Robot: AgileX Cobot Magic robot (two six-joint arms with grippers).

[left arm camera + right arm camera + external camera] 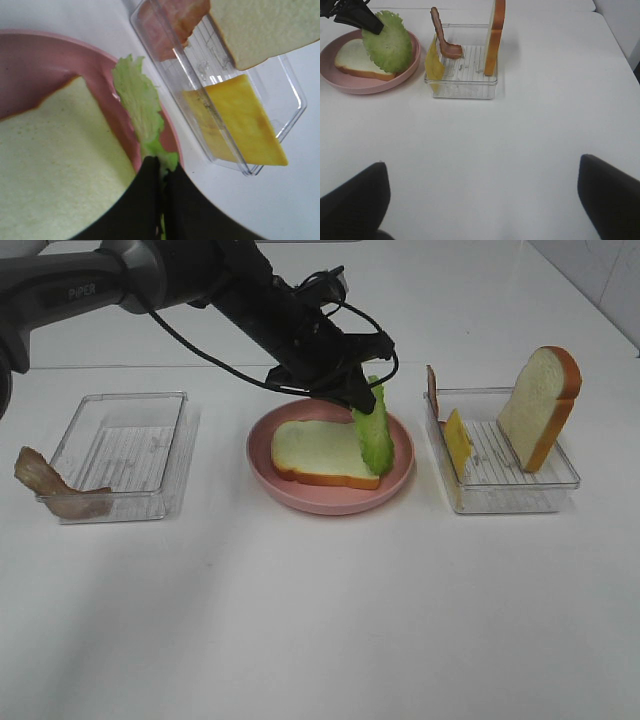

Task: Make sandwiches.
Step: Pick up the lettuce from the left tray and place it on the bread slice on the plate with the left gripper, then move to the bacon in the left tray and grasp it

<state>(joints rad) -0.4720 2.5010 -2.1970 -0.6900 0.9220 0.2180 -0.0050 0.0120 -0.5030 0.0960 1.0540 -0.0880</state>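
White table [300,620], pink plate [330,505] centred.
My left gripper [365,400] pinches lettuce [375,440] at the plate's three o'clock; my right gripper [482,197] stands spread.

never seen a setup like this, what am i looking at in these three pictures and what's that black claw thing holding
This is a robot with two arms, each ending in a two-finger gripper. One picture comes from a camera high above the table. The other two come from small cameras on the arms' wrists. The left gripper is shut on a lettuce leaf, held upright over a pink plate where a bread slice lies. The right tray, clear plastic, holds cheese, a second slice leaning upright and a bacon strip. More bacon lies at a corner of the left tray. The right gripper is open and holds nothing.
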